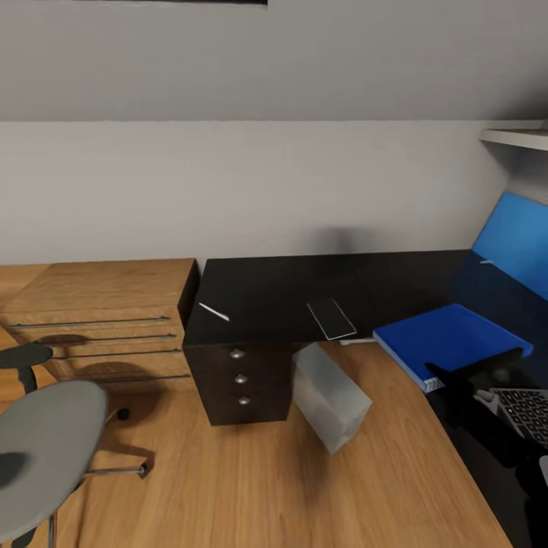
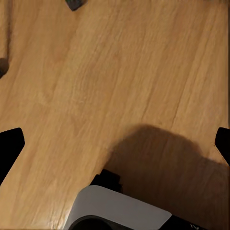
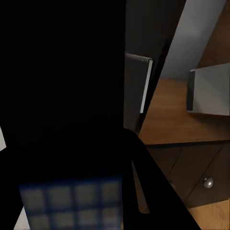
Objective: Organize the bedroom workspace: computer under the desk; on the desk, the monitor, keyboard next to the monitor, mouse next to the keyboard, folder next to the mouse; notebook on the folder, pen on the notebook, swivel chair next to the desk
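Note:
The black desk [image 1: 274,293] stands against the wall. On it lie a thin white pen [image 1: 213,310] and a dark notebook [image 1: 331,317] [image 3: 146,86]. The grey computer [image 1: 331,396] [image 3: 211,91] stands tilted under the desk. The keyboard [image 1: 525,411] [image 3: 72,201] lies at the desk's right end, and my dark right gripper [image 1: 476,384] hangs right at its left end, holding the blue folder above the desk. A blue panel [image 1: 517,240], perhaps the monitor, leans at the far right. The swivel chair [image 1: 38,449] is at the left. My left gripper [image 2: 115,143] is open over bare floor. The mouse is out of view.
A wooden chest [image 1: 99,327] with bar handles stands left of the desk. Three knobbed drawers [image 1: 240,377] [image 3: 207,182] close the desk's left end. A white shelf [image 1: 521,137] juts out at the upper right. Wood floor [image 1: 251,479] lies between chair and desk.

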